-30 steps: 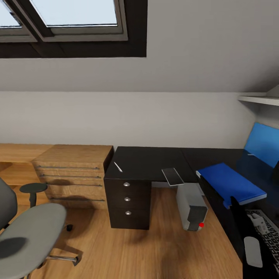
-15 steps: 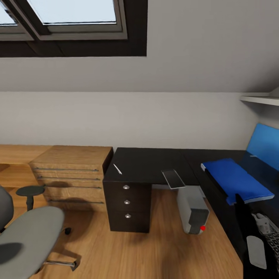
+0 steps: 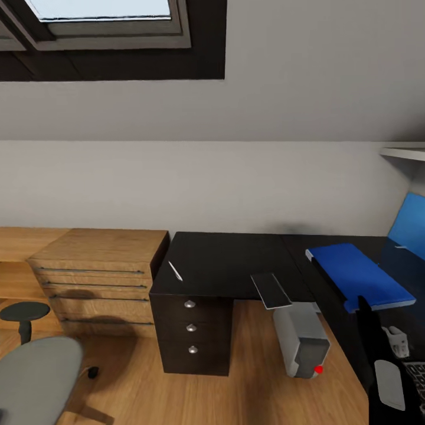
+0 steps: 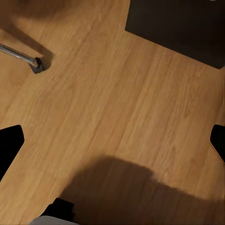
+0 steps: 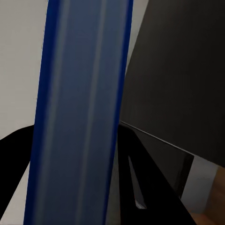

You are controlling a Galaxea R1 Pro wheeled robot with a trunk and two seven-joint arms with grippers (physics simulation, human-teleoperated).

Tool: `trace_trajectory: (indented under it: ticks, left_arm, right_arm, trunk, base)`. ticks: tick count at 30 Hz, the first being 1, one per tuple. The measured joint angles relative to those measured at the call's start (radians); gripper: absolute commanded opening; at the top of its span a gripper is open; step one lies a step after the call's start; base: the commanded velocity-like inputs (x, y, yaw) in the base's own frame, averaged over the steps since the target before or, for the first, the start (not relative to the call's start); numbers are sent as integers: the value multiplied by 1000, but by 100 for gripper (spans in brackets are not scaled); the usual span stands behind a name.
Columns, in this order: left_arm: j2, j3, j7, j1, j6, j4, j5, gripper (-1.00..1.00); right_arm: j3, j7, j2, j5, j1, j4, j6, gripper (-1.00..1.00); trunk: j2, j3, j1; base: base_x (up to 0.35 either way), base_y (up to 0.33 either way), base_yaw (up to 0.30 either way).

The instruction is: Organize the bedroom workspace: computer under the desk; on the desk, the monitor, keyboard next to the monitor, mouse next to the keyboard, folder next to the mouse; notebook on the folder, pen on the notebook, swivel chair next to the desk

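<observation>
Right tool (image 5: 75, 140) seen clamped on blue folder (image 5: 79, 108) above table (image 3: 236, 260). Left tool (image 4: 112, 140) spread wide, empty, over floor (image 4: 117, 93). Pen (image 3: 175, 271) noted on table.

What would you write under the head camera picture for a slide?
Black desk with pen, notebook and blue folder; computer on the floor beneath.

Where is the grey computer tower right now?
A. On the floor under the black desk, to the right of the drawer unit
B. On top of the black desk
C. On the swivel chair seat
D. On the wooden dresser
A: in the head view the computer tower stands on the wood floor beneath the desk, right of the desk's drawers, its red light facing out.
</observation>
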Motion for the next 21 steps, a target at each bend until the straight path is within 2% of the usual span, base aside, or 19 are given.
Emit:
trace_trajectory:
  ticks: [6, 11, 17, 21]
  left_arm:
    - [0, 0, 0, 0, 0, 0, 0, 100]
    - [0, 0, 0, 0, 0, 0, 0, 100]
    - [0, -1, 0, 0, 0, 0, 0, 100]
    - [0, -1, -1, 0, 0, 0, 0, 100]
  right_arm:
    - [1, -11, 0, 0, 0, 15, 0, -100]
    - [1, -82, -2, -1, 0, 35, 2, -100]
    - [0, -104, -2, -4, 0, 54, 3, -100]
    - [0, -99, -2, -33, 0, 57, 2, -100]
  trunk:
    - [0, 0, 0]
    - [0, 0, 0]
    - [0, 0, 0]
    - [0, 0, 1]
  base:
    - [330, 0, 0]
    - [254, 0, 0]
    - [103, 0, 0]
    - [17, 0, 0]
